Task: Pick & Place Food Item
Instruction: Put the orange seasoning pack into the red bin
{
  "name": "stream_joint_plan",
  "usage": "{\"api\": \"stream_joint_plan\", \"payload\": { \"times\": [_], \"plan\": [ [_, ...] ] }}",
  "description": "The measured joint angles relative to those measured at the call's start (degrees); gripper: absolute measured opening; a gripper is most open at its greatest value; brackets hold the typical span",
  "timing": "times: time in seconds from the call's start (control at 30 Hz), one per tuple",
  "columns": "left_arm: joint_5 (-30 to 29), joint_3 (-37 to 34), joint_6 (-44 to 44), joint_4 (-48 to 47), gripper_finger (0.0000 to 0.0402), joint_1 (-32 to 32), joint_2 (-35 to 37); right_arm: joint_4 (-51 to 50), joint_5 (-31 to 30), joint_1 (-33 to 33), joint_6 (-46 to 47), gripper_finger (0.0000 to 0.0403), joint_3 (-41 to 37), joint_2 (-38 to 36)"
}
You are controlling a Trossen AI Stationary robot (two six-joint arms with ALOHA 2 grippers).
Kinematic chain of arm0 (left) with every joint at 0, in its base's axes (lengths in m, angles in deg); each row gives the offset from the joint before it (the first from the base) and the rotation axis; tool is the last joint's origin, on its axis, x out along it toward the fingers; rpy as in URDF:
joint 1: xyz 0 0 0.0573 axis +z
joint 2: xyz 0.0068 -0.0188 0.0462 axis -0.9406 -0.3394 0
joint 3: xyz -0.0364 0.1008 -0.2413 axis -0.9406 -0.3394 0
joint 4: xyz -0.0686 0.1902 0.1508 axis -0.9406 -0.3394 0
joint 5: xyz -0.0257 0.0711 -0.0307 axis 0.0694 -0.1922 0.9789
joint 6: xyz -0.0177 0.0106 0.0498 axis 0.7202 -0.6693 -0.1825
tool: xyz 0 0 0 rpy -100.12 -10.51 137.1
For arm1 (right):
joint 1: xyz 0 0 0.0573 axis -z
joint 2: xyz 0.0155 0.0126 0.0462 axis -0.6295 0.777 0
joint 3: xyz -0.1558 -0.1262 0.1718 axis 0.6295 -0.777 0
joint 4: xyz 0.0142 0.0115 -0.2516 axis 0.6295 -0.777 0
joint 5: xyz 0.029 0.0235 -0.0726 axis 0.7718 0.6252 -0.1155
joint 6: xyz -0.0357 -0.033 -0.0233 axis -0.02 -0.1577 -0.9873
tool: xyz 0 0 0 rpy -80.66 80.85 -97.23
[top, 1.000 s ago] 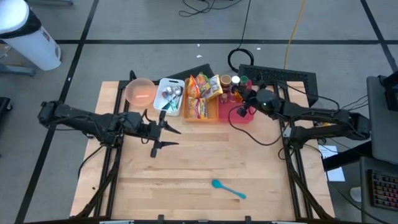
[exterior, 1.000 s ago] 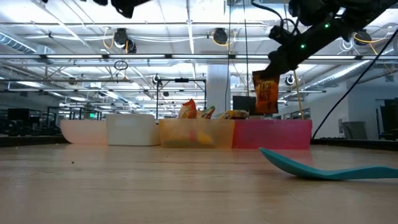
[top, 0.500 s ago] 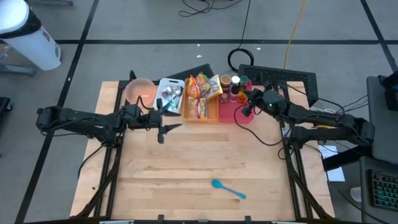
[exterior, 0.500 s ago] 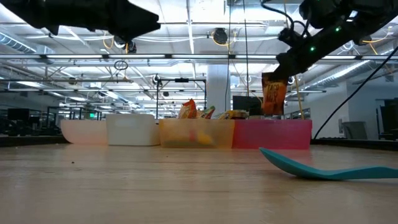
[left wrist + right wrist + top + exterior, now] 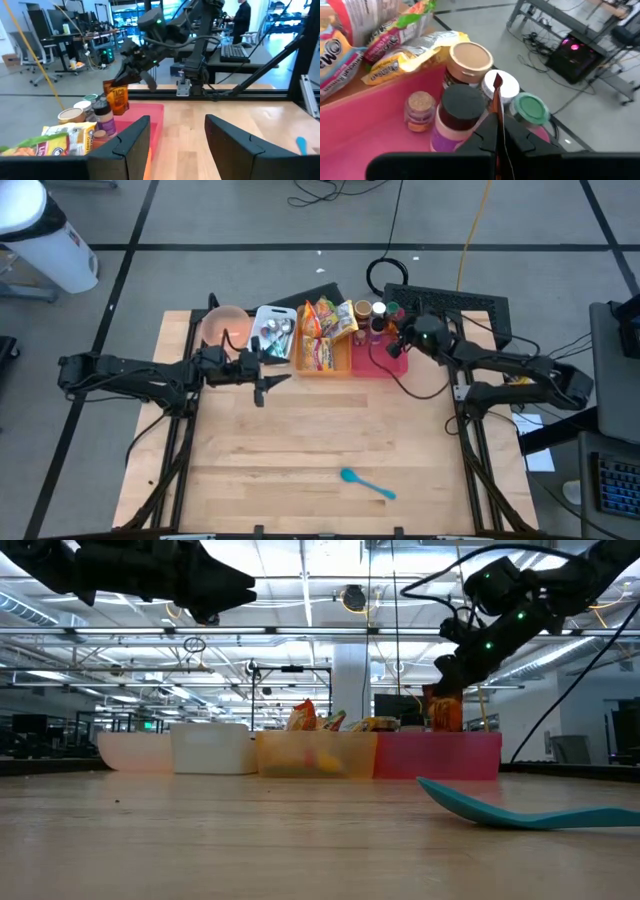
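Observation:
A small orange food packet (image 5: 118, 99) hangs over the pink bin (image 5: 385, 362) at the table's far side, with my right gripper (image 5: 131, 75) shut on it. The bin holds several jars (image 5: 455, 107). In the right wrist view the packet (image 5: 496, 95) shows edge-on between the fingers. My left gripper (image 5: 270, 380) is open and level above the table, just near of the white bin (image 5: 272, 338), with nothing between its fingers (image 5: 127, 145). My right gripper pinches the packet's top edge (image 5: 120, 90) between its two fingers. The fingers slant down from the table's right side. The packet hangs upright below them, over the pink bin and beside the jars; in the low view its lower end (image 5: 444, 720) reaches the bin's rim.
An orange bin of snack packets (image 5: 322, 345) stands between the white bin and the pink one. A pink bowl (image 5: 225, 328) sits at the far left. A teal spoon (image 5: 368, 483) lies near the table's front edge, with bare wood around it.
My right gripper has carried the packet toward the table's far edge and down over the pink bin; the packet stays hanging upright. My left gripper has swung toward the far edge and sunk lower, still open.

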Motion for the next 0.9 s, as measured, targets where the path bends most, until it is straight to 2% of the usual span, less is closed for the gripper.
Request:
{"api": "stream_joint_plan", "payload": {
  "times": [0.1, 0.27, 0.6, 0.73, 0.9],
  "plan": [
    [1.4, 0.0, 0.3, 0.0, 0.0198, 0.0, 0.0, 2.8, 3.0, 1.7, 0.2, 0.0, 0.0, 2.4],
    [3.5, 0.0, 1.1, -0.1, 0.0198, 0.0, 0.0, 5.7, 3.0, 3.7, 0.1, 0.0, 0.0, 6.2],
    [4.1, 0.0, 1.4, -0.4, 0.0198, 0.0, -0.1, 10.0, 3.3, 6.8, 0.3, 0.0, 0.0, 13.7],
    [4.1, 0.0, 1.3, -0.5, 0.0198, 0.0, -0.1, 12.3, 7.2, 7.8, 0.8, 0.0, 0.1, 15.5],
    [4.1, 0.0, 1.3, -0.5, 0.0198, 0.0, -0.1, 13.2, 7.3, 7.8, 1.4, 0.0, 0.1, 16.2]
  ]
}}
